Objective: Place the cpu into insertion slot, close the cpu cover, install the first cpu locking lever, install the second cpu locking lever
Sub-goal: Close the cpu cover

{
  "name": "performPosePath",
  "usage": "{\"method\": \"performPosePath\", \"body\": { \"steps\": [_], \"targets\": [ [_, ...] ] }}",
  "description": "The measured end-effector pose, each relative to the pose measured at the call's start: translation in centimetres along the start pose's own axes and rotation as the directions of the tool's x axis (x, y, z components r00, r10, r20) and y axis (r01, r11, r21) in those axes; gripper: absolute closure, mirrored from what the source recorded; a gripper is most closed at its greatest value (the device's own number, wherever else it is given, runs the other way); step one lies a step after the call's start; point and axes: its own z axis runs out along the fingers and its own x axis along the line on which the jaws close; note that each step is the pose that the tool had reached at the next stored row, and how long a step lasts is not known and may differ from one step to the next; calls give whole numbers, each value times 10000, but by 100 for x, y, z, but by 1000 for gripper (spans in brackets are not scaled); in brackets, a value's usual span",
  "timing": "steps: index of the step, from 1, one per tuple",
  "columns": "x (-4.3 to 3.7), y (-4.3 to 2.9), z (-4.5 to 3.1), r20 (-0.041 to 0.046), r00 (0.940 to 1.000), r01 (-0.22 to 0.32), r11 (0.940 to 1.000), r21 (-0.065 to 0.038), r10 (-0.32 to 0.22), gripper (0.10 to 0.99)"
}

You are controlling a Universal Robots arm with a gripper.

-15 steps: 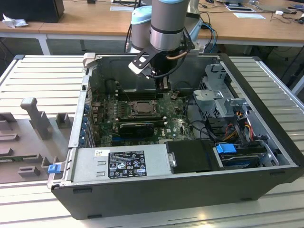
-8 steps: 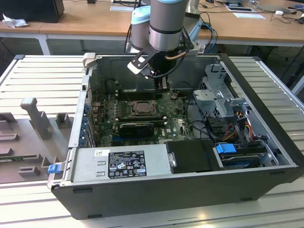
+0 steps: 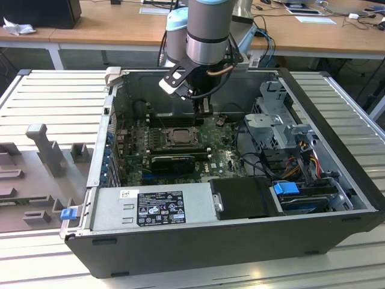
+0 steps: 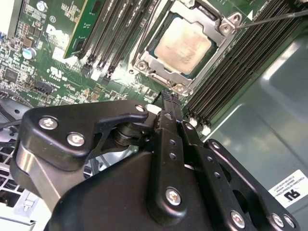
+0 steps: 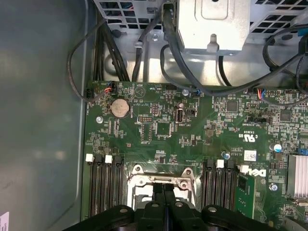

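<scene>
Open computer case [image 3: 240,241] noted lying on its side on a ribbed metal table [image 3: 48,96], motherboard [image 5: 163,125] facing up. The arm is lowered into the case. The pincer [image 4: 166,95] is seen in both wrist views just beside the socket's near edge and above it; whether contact is made cannot be told. Its fingers are pressed together, with nothing seen clamped between them. The cpu [image 4: 185,45] is found seated in the insertion slot, which is covered by the chip and frame, and its dull grey top is visible through the window of the cpu cover [image 4: 144,50]. The cover is judged to be lying flat over the chip, so placing and closing appear done. A thin wire lever [image 4: 272,18] is seen standing out from one corner of the socket, across the memory slots [image 4: 226,72], and is judged not locked down; the other lever cannot be made out. Handling, as judged: the chip is taken to be light and rigid with a smooth top, best held by its edges, and the pin field beneath is fragile. The cover is thin, stiff sheet metal and is best pressed at its free edge. The lever is springy wire, likely to slip off smooth fingers, and is best engaged near its bent end.
</scene>
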Motion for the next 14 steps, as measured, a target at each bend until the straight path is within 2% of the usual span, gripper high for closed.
{"method": "performPosePath", "body": {
  "steps": [4, 5, 10, 11, 14],
  "targets": [
    [5, -98, 9, -3, 10000, 0, 10000, -1, 0, 980],
    [5, -142, 25, 1, 10000, 0, 10000, -1, 0, 980],
    [6, -257, 123, -1, 10000, 1, 10000, -1, -1, 980],
    [15, -314, 126, 1, 10000, 0, 10000, 0, 0, 980],
    [27, -382, 126, 1, 10000, 0, 10000, 1, 0, 980]
  ]
}}
